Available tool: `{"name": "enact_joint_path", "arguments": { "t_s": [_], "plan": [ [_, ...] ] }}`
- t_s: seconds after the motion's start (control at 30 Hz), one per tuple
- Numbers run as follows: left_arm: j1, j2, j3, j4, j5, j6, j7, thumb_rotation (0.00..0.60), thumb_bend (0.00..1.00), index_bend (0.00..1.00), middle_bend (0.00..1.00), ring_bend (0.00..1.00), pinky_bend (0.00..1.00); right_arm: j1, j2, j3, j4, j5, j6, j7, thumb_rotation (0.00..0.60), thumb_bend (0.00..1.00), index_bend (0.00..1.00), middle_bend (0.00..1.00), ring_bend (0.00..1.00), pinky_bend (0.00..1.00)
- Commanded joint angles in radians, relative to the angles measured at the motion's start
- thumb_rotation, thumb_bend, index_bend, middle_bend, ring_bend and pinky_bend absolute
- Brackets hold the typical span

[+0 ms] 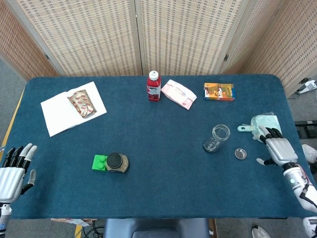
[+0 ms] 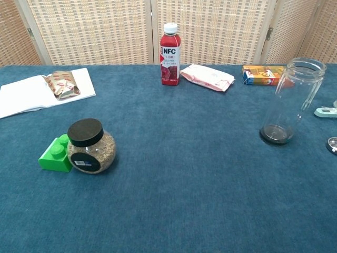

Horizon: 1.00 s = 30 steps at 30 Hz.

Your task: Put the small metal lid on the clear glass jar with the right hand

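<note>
Chest view shows the red juice bottle with a white cap [image 2: 170,55] at upper centre, its label reading "NFC" in black letters; smaller print below is too small to read. Right of it lie a pink-and-white soft packet [image 2: 207,77] and an orange printed box [image 2: 263,75], whose writing cannot be made out. The clear glass jar [image 2: 291,101] stands upright and uncovered at the right of the frame, and the small round metal lid [image 2: 332,145] lies flat on the blue cloth-covered table [image 2: 184,190] at the right edge, just beside the jar but apart from it. At lower left a round glass jar of grain with a black lid [image 2: 89,146] touches a green plastic building block [image 2: 56,154]; an open white booklet [image 2: 39,95] with a patterned snack packet [image 2: 61,84] on it lies at upper left. In the head view the right hand [image 1: 275,145] rests at the right edge, fingers spread and holding nothing, its fingertips over a pale green packet [image 1: 265,122], near the lid with bare cloth between them. The left hand [image 1: 15,166] sits at the lower left corner, fingers apart, grasping nothing.
</note>
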State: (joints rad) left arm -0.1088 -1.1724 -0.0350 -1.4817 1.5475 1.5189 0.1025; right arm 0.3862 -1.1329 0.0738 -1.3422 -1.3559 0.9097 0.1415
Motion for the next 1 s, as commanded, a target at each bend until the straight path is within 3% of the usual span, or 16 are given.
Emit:
{"name": "enact_joint_path", "arguments": {
  "t_s": [0.03,0.3,0.6,1.0],
  "plan": [
    [0.0,0.001,0.001,0.0,0.002,0.001,-0.004,0.6,0.54,0.0,0.06,0.0,0.0,0.028,-0.037,-0.002,0.05,0.013,-0.042,0.002,0.6,0.19,0.31,0.0,0.0,0.0],
    [0.005,0.009,0.003,-0.003,0.014,0.016,-0.022,0.6,0.54,0.0,0.06,0.0,0.0,0.067,-0.111,-0.004,0.147,0.016,-0.093,0.018,0.6,0.19,0.36,0.0,0.0,0.0],
    [0.011,0.018,0.004,-0.003,0.029,0.037,-0.047,0.6,0.54,0.0,0.06,0.0,0.0,0.092,-0.151,-0.006,0.179,0.011,-0.106,0.005,0.6,0.21,0.45,0.0,0.0,0.0],
    [0.015,0.025,0.008,0.0,0.053,0.058,-0.072,0.6,0.54,0.0,0.06,0.0,0.0,0.119,-0.211,-0.019,0.237,0.028,-0.156,-0.018,0.6,0.21,0.46,0.0,0.0,0.0]
  ]
}}
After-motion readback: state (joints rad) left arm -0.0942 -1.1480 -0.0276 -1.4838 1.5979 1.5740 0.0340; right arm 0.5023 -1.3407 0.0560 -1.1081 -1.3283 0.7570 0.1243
